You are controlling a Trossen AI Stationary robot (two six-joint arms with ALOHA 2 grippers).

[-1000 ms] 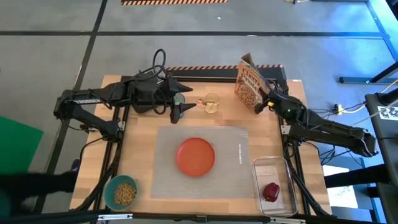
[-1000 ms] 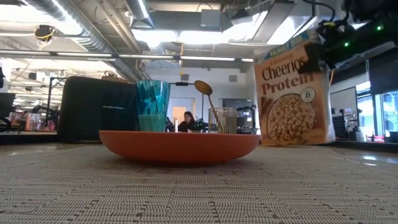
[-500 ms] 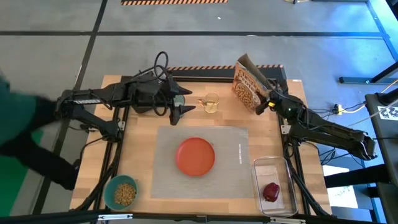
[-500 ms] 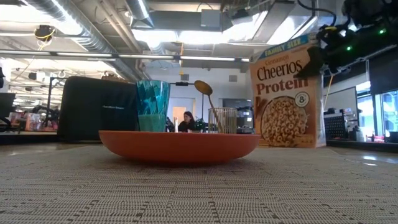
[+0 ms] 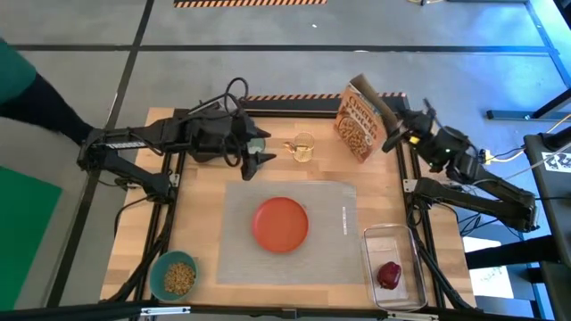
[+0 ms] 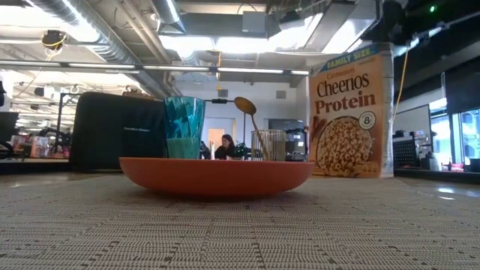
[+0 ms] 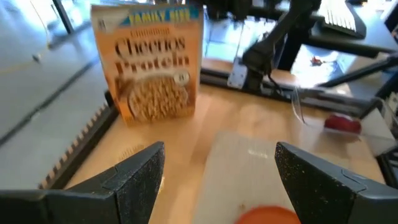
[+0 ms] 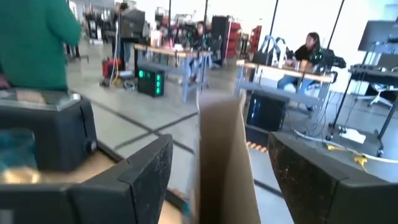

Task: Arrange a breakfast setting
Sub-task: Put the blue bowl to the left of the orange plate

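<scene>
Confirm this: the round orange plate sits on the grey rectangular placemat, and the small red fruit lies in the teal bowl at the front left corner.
One thing is wrong. The small red fruit lies in the clear rectangular plastic tray at the front right, not in the teal bowl, which holds cereal. The high view shows it. The round orange plate does sit on the grey rectangular placemat.

Orange plate [image 7: 268,215] wholly in view; toaster [image 5: 207,143] hidden under left arm.

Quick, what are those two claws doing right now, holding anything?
Left gripper: open, holding nothing, over the table near the cup.
Right gripper: open, holding nothing; its fingers stand either side of the cereal box.
</scene>
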